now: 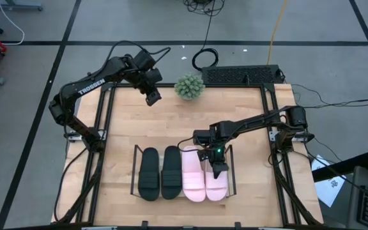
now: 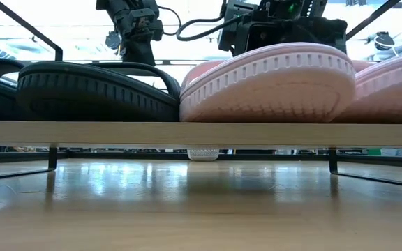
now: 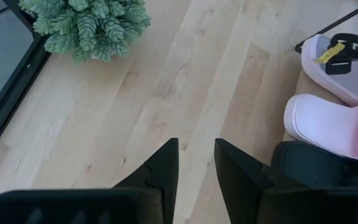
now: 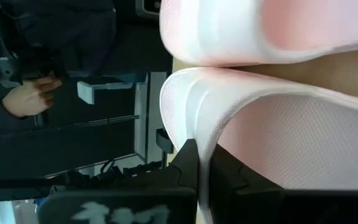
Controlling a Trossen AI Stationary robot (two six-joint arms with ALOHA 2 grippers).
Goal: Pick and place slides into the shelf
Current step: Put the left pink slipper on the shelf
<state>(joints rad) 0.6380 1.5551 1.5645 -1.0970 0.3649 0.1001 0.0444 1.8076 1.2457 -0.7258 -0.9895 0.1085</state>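
All the slides lie side by side on the shelf [image 1: 135,171], soles down on its wooden panel [image 2: 201,132]: two black slides [image 1: 160,173] to the left, two pink slides [image 1: 195,174] to the right. In the low view a black slide [image 2: 96,90] and a pink slide [image 2: 271,84] show end-on. My right gripper [image 1: 218,167] is over the rightmost pink slide [image 1: 218,186] and shut on it. My left gripper [image 1: 153,96] hangs open above the table's far left part, touching nothing; its fingers [image 3: 166,171] show over bare wood. My right gripper [image 4: 202,171] pinches the rightmost pink slide by a thin raised rim at its edge [image 4: 199,134], which runs in between the two fingers. The fingers come from above at a strong slant. The slide lies flat on the shelf's panel beside the other pink slide [image 4: 229,31].
A small green plant [image 1: 189,86] stands at the table's far edge, also in the left wrist view [image 3: 86,25]. Bare wood lies between the plant and the shelf. A person's hand [image 4: 27,99] shows in the room beyond the table. Cables and a dark box sit behind the far edge.
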